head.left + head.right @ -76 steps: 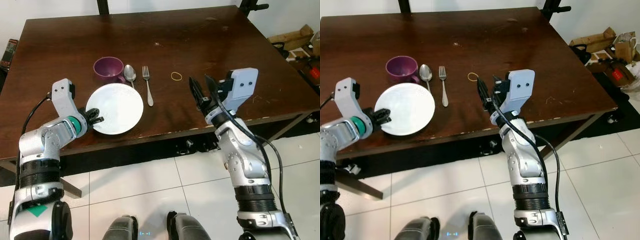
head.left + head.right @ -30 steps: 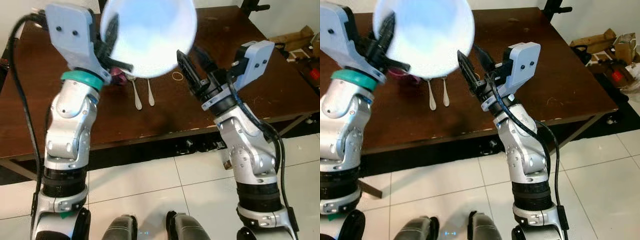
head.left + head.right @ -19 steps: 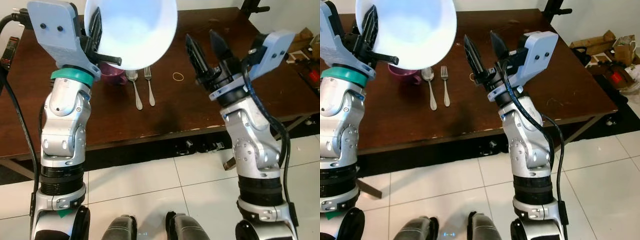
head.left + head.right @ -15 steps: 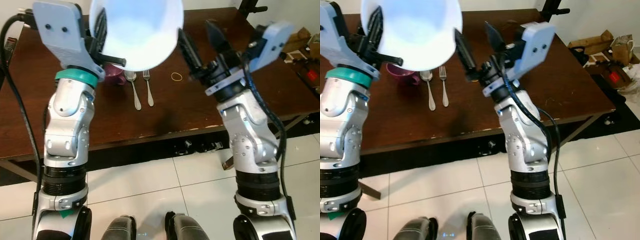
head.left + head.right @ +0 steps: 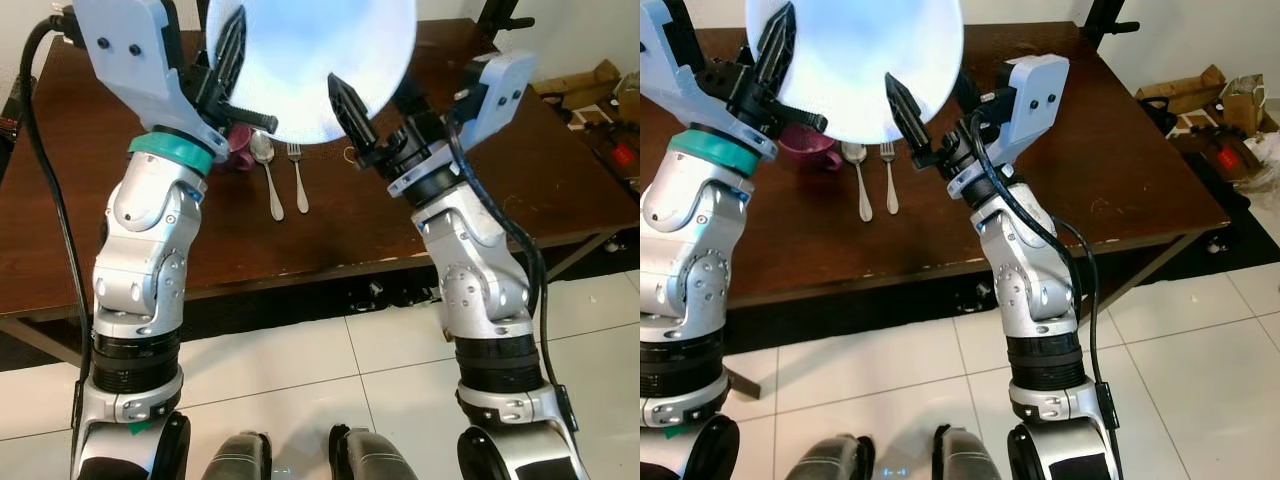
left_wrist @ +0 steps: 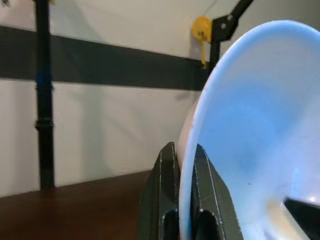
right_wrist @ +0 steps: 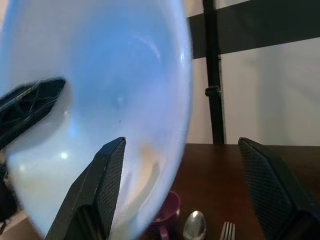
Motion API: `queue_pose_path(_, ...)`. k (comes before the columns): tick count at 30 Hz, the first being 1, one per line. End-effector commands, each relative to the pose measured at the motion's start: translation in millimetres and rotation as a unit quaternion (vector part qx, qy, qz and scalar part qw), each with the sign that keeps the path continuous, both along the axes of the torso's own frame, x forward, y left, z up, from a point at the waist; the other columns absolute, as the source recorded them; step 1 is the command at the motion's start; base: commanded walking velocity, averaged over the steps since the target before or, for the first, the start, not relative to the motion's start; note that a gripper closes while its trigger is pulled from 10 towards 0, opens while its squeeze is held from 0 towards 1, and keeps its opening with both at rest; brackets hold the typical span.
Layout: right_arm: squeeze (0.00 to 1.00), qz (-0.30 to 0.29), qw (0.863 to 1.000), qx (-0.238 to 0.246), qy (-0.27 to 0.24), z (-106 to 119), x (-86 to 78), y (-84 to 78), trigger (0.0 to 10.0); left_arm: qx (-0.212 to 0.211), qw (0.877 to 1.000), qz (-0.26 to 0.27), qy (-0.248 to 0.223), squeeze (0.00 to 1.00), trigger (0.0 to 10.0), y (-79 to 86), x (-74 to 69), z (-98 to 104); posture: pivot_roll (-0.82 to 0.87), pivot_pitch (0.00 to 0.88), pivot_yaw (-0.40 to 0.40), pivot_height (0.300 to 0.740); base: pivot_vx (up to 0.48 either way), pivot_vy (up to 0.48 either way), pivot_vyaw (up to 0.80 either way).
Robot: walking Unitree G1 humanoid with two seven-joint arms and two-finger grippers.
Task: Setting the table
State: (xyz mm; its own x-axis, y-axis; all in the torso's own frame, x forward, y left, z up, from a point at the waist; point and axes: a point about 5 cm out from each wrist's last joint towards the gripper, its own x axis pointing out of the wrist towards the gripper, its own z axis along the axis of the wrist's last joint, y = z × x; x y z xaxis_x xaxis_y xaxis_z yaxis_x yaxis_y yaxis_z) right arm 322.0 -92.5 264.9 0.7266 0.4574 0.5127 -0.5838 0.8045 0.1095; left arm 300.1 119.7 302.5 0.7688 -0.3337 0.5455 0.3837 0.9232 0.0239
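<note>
A white plate is held up in the air above the dark wooden table, tilted toward me. My left gripper is shut on the plate's left rim, which sits pinched between its fingers in the left wrist view. My right gripper is open at the plate's right rim. One of its fingers is in front of the plate and the other behind it. On the table lie a purple cup, a spoon and a fork.
The table's near edge runs just beyond my feet, over white tile floor. Cardboard boxes and clutter sit on the floor at the right. A black stand rises behind the table's far right corner.
My right gripper swung left to the plate, and its open fingers now straddle the right rim. The left gripper still holds the plate raised, shifted slightly right.
</note>
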Motion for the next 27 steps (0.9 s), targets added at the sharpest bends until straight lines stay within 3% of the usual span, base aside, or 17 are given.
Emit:
queue_pose_path(1,0.0,-0.011,1.0,0.006,0.007,-3.0,2.1,-3.7,9.5,0.004,1.0,-0.024,0.008,0.0,10.0,-5.9,-2.6,-3.2,0.06,0.03,-0.008,0.74,0.0,0.0,0.0)
queue_pose_path(2,0.0,-0.011,1.0,0.014,0.006,-2.5,2.3,-4.8,0.0,0.006,0.999,-0.032,0.015,0.0,10.0,-8.2,-2.9,-6.6,0.05,0.031,-0.007,0.74,0.0,0.0,0.0)
queue_pose_path(27,0.0,-0.008,0.999,0.048,0.016,-8.1,0.5,-9.1,0.0,0.028,0.997,-0.054,0.054,0.0,10.0,-14.2,-1.4,-22.6,0.05,0.029,0.002,0.74,0.0,0.0,0.0)
